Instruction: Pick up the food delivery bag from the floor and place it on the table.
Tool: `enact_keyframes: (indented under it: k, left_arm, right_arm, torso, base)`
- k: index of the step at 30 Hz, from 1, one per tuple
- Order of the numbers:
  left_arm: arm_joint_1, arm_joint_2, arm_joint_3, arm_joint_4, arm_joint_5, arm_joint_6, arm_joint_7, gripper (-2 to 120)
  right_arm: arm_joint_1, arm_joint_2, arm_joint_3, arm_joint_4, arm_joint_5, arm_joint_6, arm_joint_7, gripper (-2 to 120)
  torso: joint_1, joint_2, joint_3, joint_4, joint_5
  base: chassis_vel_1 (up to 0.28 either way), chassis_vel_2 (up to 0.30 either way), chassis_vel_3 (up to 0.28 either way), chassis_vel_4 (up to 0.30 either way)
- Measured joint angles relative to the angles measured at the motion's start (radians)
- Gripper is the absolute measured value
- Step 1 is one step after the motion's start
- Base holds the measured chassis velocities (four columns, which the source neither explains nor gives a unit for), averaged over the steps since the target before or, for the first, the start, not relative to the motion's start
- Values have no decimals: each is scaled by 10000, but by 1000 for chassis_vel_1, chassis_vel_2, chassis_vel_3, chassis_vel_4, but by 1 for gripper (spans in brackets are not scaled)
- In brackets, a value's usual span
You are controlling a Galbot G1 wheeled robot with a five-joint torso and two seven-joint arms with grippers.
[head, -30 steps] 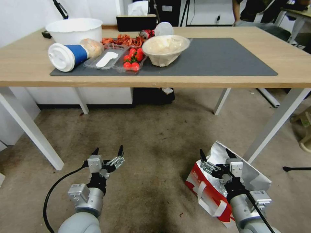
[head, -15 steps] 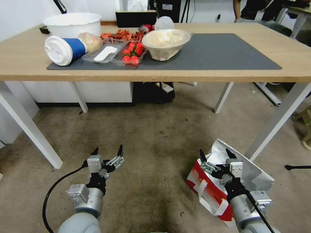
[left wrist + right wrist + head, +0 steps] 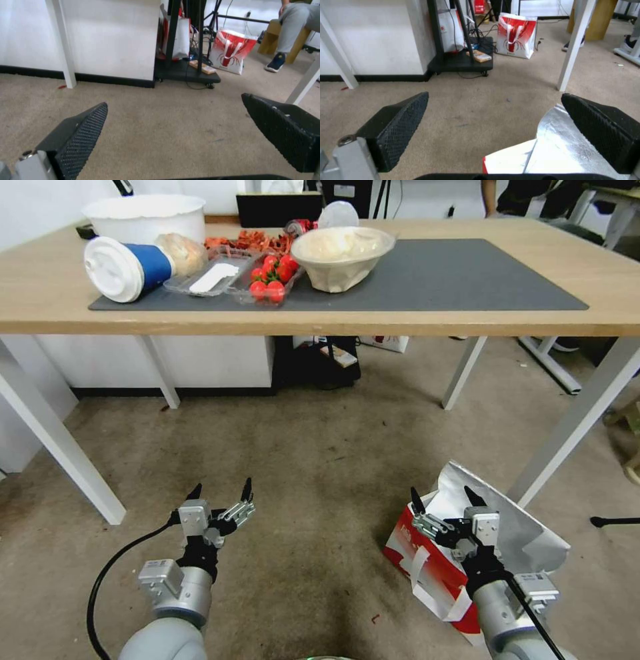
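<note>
Directly under the right gripper [image 3: 448, 501], whose 2 fingers stand wide apart and hold nothing, the food delivery bag [image 3: 427, 563] stands upright on the floor [image 3: 320, 460], foil mouth open upward; the left gripper [image 3: 222, 490] hangs equally wide over bare carpet, well apart from it. From the right wrist, foil lining sits just beside 1 fingertip. Thin paper looks light, crushable and slippery inside; the white strap handles seem the safest hold.

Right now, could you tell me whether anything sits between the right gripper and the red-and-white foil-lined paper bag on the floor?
Nothing visible does. The right gripper hangs open directly above the red-and-white foil-lined paper bag, which stands on the brownish floor beside a white table leg.
</note>
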Motion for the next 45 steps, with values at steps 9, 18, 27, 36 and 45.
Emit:
enact_keyframes:
  k: [9,18,27,36,45]
  left_arm:
    - [-19,-9,4,12,6,12,-6,100]
    - [4,5,-5,32,19,-5,-13,100]
    - [33,-7,6,-3,64,-34,-12,100]
    - [1,-9,37,103,50,-155,31,100]
    - [34,-28,37,121,291,-467,295,100]
  right_arm:
    - [18,-21,19,-2,1,-4,-2,100]
    - [22,3,-3,-34,-6,-1,-9,100]
    - [-29,-50,43,23,22,18,-15,100]
    - [-43,-81,66,2,60,17,-17,100]
    - [56,-945,1042,95,1220,289,-385,100]
  torso:
    - [-48,-234,-91,0,1]
    - [-54,-232,-91,0,1]
    - [-51,-192,-91,0,1]
    - [-43,-167,-92,0,0]
    - [-41,-152,-92,0,2]
  base:
    - [0,0,0,0]
    - [0,0,0,0]
    - [0,0,0,0]
    - [0,0,0,0]
    - [0,0,0,0]
